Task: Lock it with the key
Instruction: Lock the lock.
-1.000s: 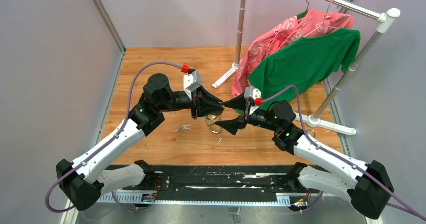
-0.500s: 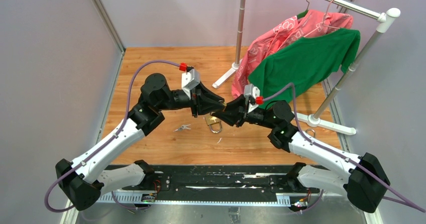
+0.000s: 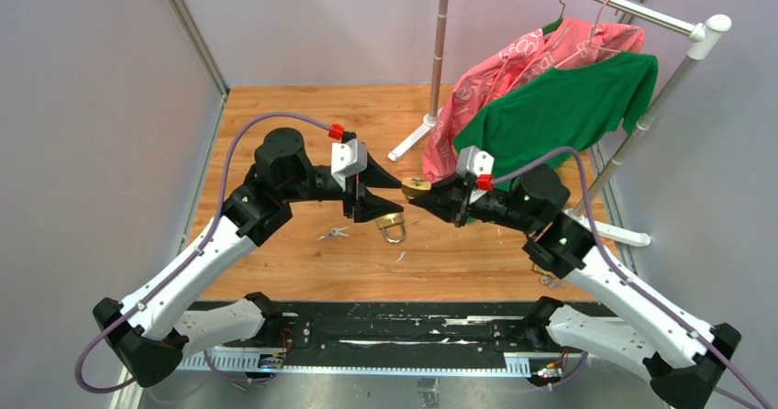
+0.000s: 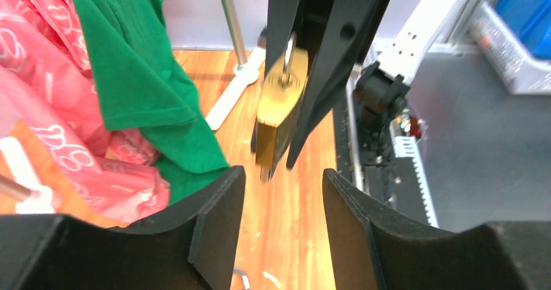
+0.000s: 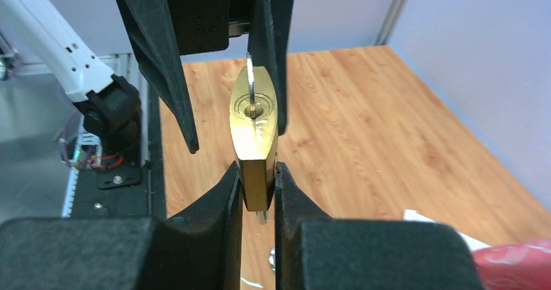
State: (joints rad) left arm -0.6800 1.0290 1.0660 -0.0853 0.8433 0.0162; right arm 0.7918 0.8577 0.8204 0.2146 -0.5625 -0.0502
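Note:
A brass padlock [image 5: 255, 134] hangs in the air, with my right gripper [image 5: 258, 173] shut on its body. A silver key [image 5: 249, 69] sticks out of its keyhole. In the top view the padlock [image 3: 417, 187] sits at the tip of my right gripper [image 3: 433, 193], above the middle of the wooden table. My left gripper [image 3: 394, 198] faces it from the left, open and holding nothing. From the left wrist view the padlock [image 4: 279, 118] stands just beyond my open left gripper [image 4: 282, 176], not between its fingers.
A second brass padlock [image 3: 393, 227] lies on the wooden table [image 3: 275, 125] below the grippers. A small set of keys [image 3: 333, 234] lies to its left. A clothes rack [image 3: 440, 51] with a pink garment [image 3: 514, 65] and a green shirt [image 3: 560, 111] stands back right.
My right gripper closed on the padlock and moved up a little. My left gripper opened and let go.

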